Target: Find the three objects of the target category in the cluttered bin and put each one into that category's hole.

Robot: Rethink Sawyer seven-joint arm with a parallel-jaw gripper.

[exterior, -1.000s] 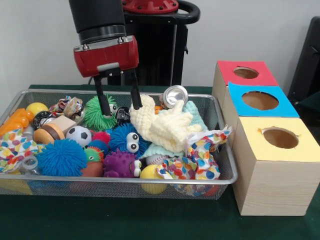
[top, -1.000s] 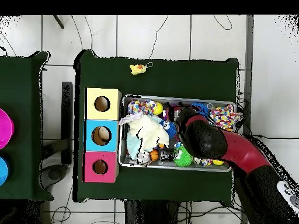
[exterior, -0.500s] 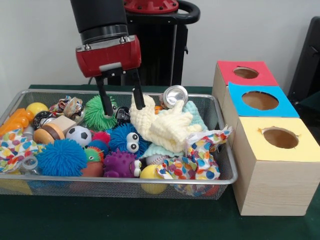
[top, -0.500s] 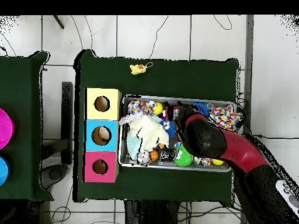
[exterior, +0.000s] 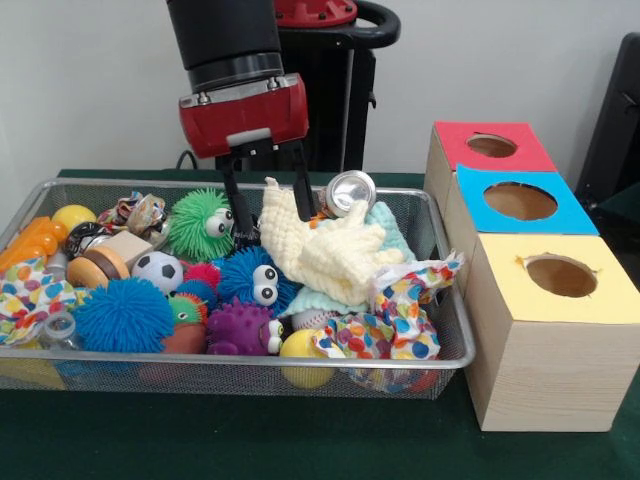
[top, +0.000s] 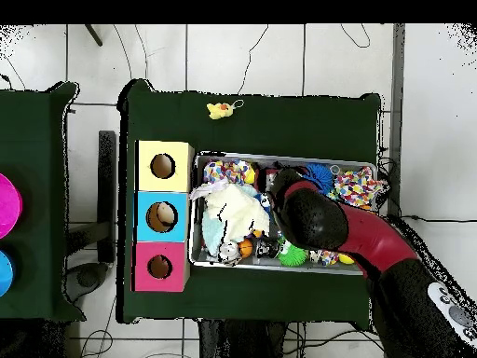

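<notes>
While the pale yellow knitted cloth (exterior: 325, 245) is draped over the toys in the wire bin's (exterior: 150, 365) right half, its upper corner is flanked by the gripper (exterior: 268, 190), held wide; the three coloured-top boxes (exterior: 545, 335) are ranged at 3 o'clock.

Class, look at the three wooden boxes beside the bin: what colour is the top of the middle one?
The middle box has a blue top, clearest in the front view.
</notes>
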